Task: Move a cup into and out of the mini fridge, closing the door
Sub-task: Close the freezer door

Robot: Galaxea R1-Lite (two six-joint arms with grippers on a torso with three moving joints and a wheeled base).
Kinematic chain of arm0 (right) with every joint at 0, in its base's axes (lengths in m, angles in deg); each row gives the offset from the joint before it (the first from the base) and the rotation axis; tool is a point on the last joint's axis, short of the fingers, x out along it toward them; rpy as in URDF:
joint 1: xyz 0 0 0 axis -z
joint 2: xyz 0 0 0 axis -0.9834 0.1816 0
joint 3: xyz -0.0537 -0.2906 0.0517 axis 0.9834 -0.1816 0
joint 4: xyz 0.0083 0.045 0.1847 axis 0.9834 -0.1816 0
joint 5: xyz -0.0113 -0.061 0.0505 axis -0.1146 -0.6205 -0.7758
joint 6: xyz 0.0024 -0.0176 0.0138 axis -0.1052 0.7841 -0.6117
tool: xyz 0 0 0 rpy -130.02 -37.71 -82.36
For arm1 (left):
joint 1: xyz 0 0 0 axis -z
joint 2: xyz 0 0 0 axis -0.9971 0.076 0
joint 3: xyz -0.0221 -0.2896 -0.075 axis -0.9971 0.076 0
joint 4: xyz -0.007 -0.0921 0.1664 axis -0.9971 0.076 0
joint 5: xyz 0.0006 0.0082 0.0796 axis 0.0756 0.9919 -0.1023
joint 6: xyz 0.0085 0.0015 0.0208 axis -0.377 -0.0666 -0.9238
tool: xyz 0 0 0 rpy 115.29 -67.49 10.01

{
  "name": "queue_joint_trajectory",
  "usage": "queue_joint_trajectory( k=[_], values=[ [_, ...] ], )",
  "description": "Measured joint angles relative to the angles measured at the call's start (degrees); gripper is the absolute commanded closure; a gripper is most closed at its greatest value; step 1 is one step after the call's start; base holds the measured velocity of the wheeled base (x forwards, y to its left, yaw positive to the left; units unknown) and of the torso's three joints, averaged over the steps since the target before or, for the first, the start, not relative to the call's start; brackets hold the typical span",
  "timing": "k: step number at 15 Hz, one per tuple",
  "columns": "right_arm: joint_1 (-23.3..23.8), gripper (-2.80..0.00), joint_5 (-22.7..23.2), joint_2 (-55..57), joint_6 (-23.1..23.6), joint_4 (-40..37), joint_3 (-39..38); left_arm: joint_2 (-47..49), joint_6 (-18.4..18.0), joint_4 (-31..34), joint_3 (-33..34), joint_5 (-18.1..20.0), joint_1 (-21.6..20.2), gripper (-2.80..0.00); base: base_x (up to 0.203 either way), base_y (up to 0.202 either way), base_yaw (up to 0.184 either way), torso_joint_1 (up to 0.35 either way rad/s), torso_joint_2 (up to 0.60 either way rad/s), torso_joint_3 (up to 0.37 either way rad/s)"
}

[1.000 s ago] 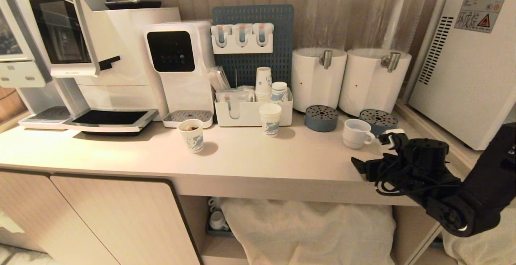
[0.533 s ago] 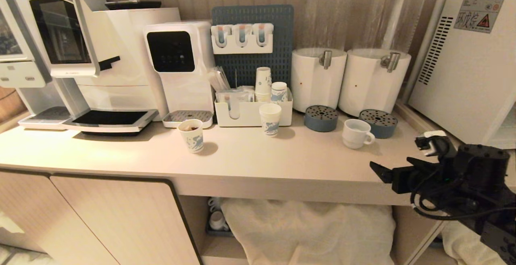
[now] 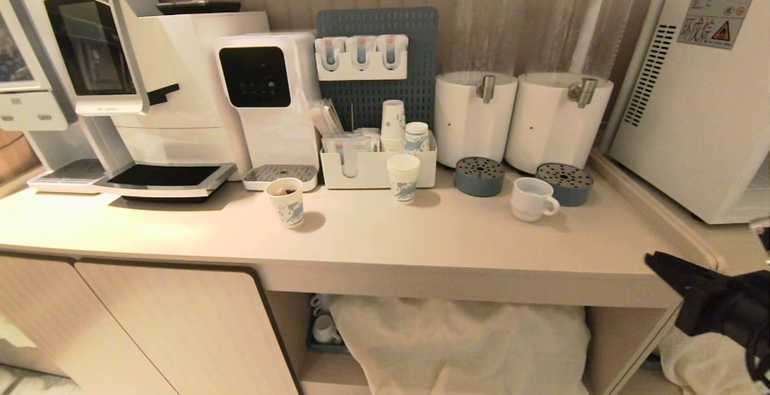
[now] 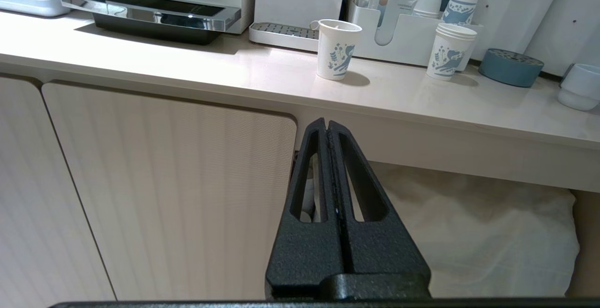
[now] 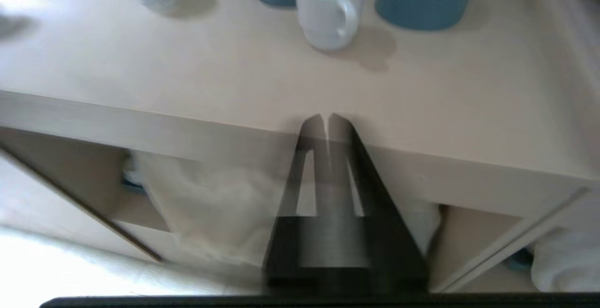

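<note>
Right tool [image 5: 328, 119] closed, empty, off the counter [image 3: 421, 232]; cup [image 3: 532, 199] stands apart.

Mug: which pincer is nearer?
Right. The right pincer sits off the counter edge in front of the mug; the left pincer hangs below the counter, further along by the cabinet door.

Mini fridge [image 3: 692, 100] cut off at right edge; right hand [image 5: 328, 120] motion-blurred, half out of head view.
</note>
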Motion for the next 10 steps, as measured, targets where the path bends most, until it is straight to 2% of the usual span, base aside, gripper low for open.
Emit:
queue_joint_trajectory(
  k=[2,4,6,8,10],
  values=[
    [0.0,0.00,1.8,-13.0,-1.5,-13.1,3.0,0.0,0.0,0.0,0.0,0.0,0.0,0.00,0.000,0.000,0.000,0.000,0.00,0.000],
    [0.0,0.00,3.0,-25.8,-3.5,-29.4,9.0,0.0,0.0,0.0,0.0,0.0,0.0,0.00,0.000,0.000,0.000,0.000,0.00,0.000],
    [0.3,0.00,1.9,-37.6,-5.0,-45.9,14.6,0.0,0.0,0.0,0.0,0.0,0.0,0.00,0.000,0.000,0.000,0.000,0.00,0.000],
    [0.8,0.00,-4.4,-46.9,-6.1,-60.7,18.2,0.0,0.0,0.0,0.0,0.0,0.0,0.00,0.000,0.000,0.000,0.000,0.00,0.000],
    [1.2,0.00,-12.7,-51.5,-6.9,-68.9,20.6,0.0,0.0,0.0,0.0,0.0,0.0,0.00,0.000,0.000,0.000,0.000,0.00,0.000]
  ],
)
